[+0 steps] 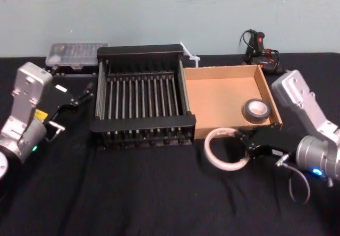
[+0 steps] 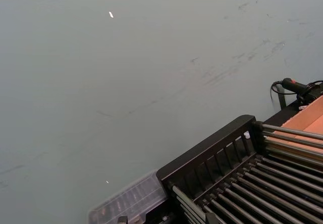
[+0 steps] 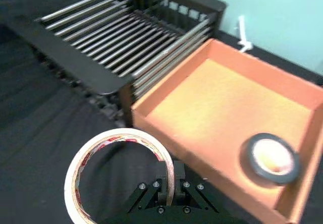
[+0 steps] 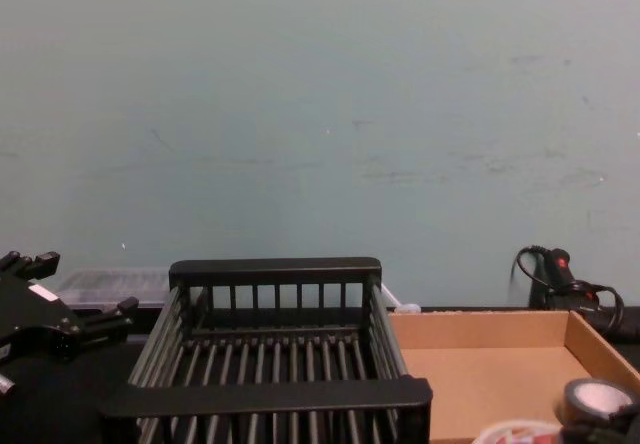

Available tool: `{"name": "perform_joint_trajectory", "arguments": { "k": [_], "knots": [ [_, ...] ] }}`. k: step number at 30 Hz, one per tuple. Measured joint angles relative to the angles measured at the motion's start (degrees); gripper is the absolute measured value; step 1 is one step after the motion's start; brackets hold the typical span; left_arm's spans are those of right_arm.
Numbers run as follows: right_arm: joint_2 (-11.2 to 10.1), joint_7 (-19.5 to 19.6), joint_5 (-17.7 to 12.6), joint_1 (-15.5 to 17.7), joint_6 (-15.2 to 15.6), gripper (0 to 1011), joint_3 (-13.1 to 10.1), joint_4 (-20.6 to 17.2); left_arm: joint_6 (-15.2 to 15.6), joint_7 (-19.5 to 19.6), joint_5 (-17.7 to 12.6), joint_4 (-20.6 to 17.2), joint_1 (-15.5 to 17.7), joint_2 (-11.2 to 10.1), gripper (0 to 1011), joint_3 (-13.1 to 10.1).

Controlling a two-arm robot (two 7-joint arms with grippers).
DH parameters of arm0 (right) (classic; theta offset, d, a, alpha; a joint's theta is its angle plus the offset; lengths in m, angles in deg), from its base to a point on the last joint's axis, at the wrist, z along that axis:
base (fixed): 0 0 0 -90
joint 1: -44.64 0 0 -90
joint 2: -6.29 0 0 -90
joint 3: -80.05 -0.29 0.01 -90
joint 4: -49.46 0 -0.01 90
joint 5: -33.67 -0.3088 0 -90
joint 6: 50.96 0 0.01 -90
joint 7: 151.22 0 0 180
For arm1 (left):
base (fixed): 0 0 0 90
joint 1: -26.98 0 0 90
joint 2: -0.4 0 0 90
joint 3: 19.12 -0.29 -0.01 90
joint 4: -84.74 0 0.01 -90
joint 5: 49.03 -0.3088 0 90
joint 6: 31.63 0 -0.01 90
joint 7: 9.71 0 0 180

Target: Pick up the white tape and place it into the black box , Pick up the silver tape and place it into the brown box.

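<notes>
Toward the table's [image 1: 133, 193] front right, just ahead of the brown box [image 1: 223, 68], the right gripper [image 1: 245, 143] is pinching the white tape's [image 1: 211, 160] wall, ring sticking out leftward toward the black box [image 1: 141, 123]. Left gripper's [image 1: 79, 99] idling, jaws spread, beyond that box's left side.

You have open cloth [image 1: 133, 193] across lower frame; black box [image 1: 143, 122] front rim stands mid-frame, brown box [image 1: 218, 95] low wall just right of it

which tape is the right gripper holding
The white tape, the wide ring between the fingers of the right gripper; the silver tape lies in the brown box.
</notes>
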Motion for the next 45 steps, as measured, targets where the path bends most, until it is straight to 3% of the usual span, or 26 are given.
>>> {"name": "perform_joint_trajectory", "arguments": {
  "k": [8, 16, 45],
  "knots": [
    [0.69, 1.83, -0.01, -0.82, -0.29, 91, -2.57, 0.48, 0.0, 0.0, 0.0, 0.0, 0.0, 0.0, 1001, 0.0],
    [2.72, 3.17, 0.08, -2.69, 0.0, 92, -3.4, 1.07, 0.0, 0.0, 0.0, 0.0, 0.0, 0.0, 1001, 0.0],
    [9.87, 1.84, 3.45, -13.37, 2.03, 92, 1.02, 7.44, 0.0, 0.0, 0.0, 0.0, 0.0, 0.0, 1001, 0.0]
  ]
}}
